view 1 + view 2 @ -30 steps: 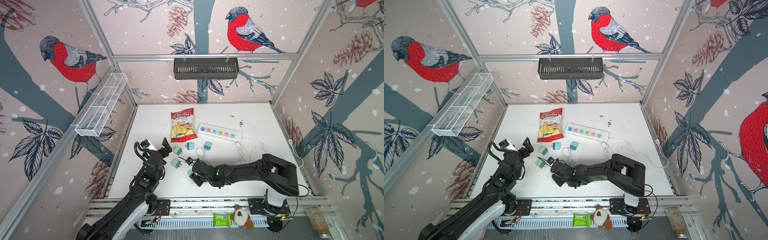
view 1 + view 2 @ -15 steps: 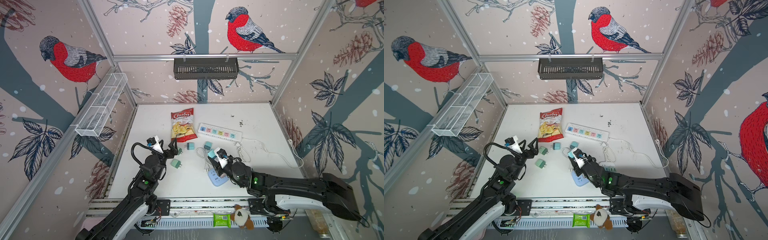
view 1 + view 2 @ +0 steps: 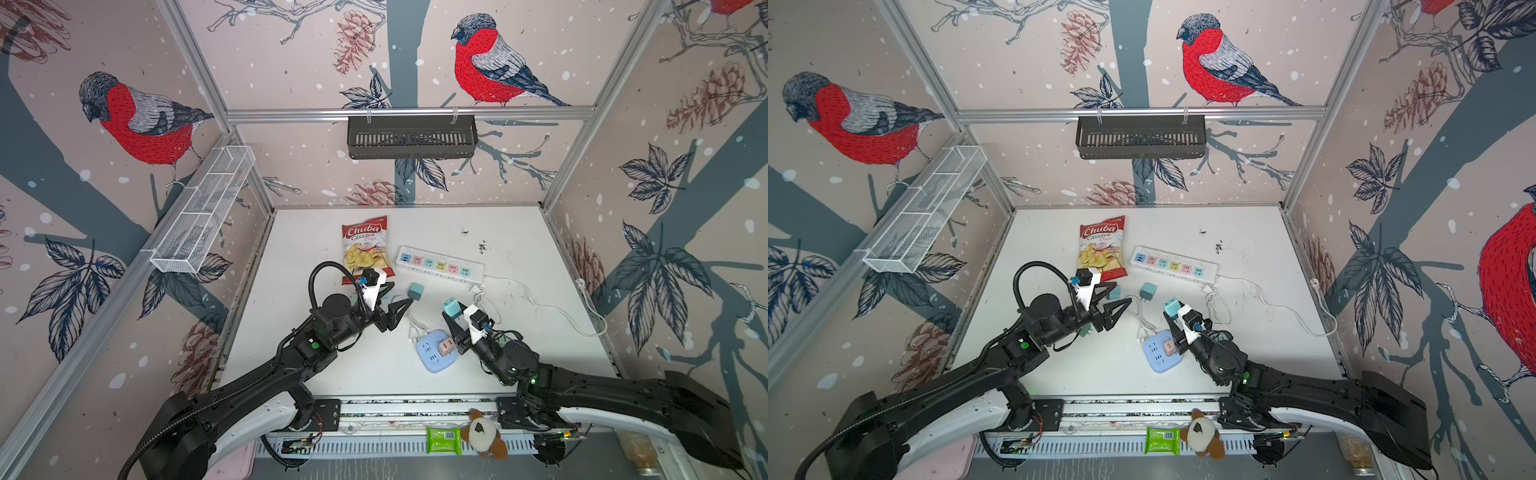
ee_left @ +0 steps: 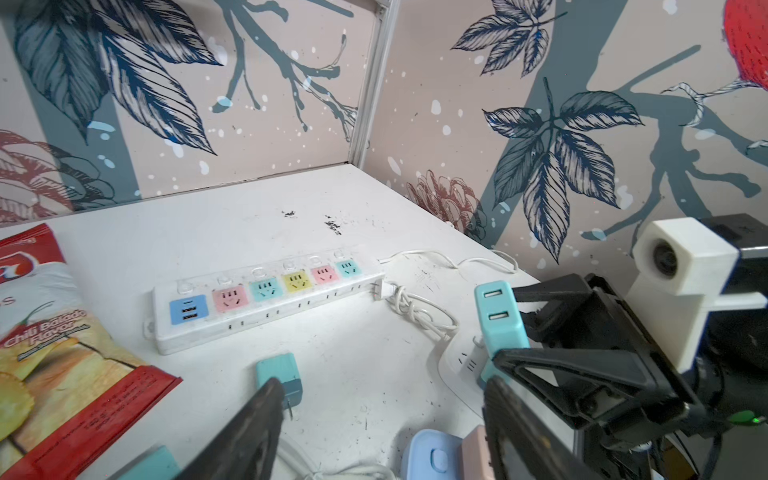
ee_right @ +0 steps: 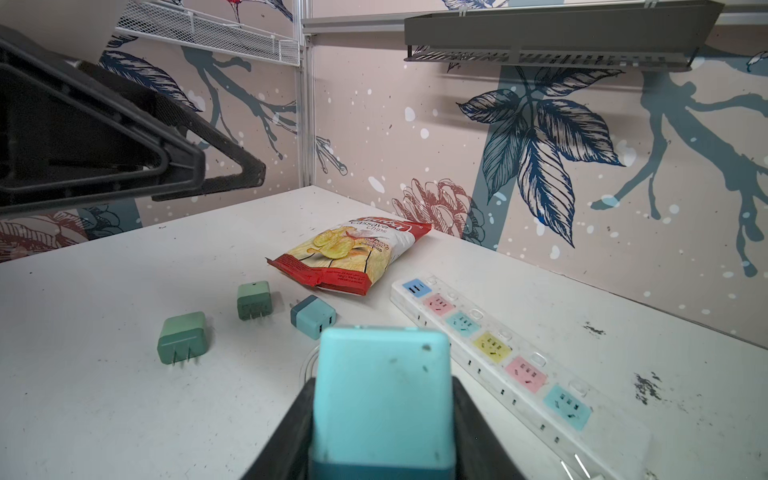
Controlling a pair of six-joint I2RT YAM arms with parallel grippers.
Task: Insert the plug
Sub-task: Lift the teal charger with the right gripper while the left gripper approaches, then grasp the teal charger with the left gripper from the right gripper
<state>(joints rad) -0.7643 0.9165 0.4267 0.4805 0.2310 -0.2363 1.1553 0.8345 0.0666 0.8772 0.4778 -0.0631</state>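
Turquoise plug [image 5: 380,390] in right gripper [image 3: 453,315] | left gripper [image 3: 402,292] parted | front table [image 3: 374,378] holds blue socket block

Six plug adapters [image 5: 181,337]; two power strips [image 3: 440,264]; one chip bag [image 3: 365,249]

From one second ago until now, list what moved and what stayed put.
The right gripper, still shut on the light teal plug, pulled back from left of centre to just right of centre. That uncovered the blue socket block. The left gripper swung toward the middle, with its jaws open and empty. The power strip, the chips bag and the loose darker teal plug stayed put.
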